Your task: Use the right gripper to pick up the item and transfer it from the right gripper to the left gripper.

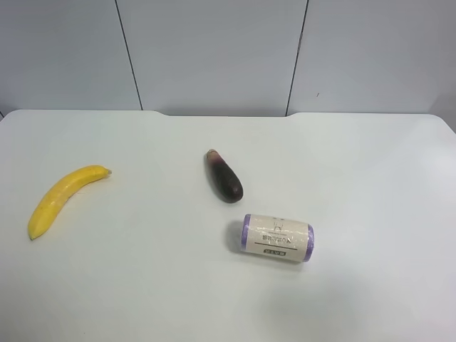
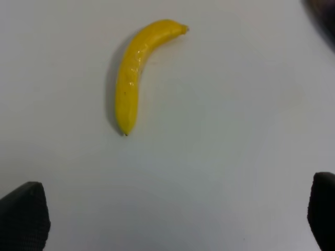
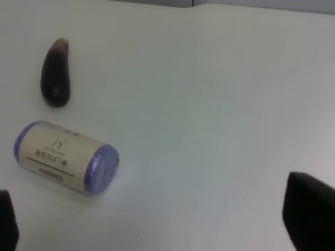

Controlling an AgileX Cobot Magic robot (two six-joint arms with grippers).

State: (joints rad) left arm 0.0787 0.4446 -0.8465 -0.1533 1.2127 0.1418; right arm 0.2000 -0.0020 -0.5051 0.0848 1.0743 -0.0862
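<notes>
The curved yellow banana (image 1: 65, 197) lies flat on the white table (image 1: 356, 164) at the exterior high view's left. It also shows in the left wrist view (image 2: 137, 68), ahead of the left gripper (image 2: 178, 219), whose two black fingertips (image 2: 23, 217) stand wide apart and empty. The right gripper (image 3: 162, 222) is open and empty too, with one black fingertip (image 3: 309, 212) at each lower corner of its view. The banana does not show in the right wrist view. Neither arm shows in the exterior high view.
A dark purple eggplant (image 1: 224, 176) lies near the table's middle, also in the right wrist view (image 3: 56, 73). A cream labelled roll with purple ends (image 1: 277, 237) lies on its side just nearer, also in the right wrist view (image 3: 65, 157). A grey panelled wall (image 1: 214, 50) stands behind.
</notes>
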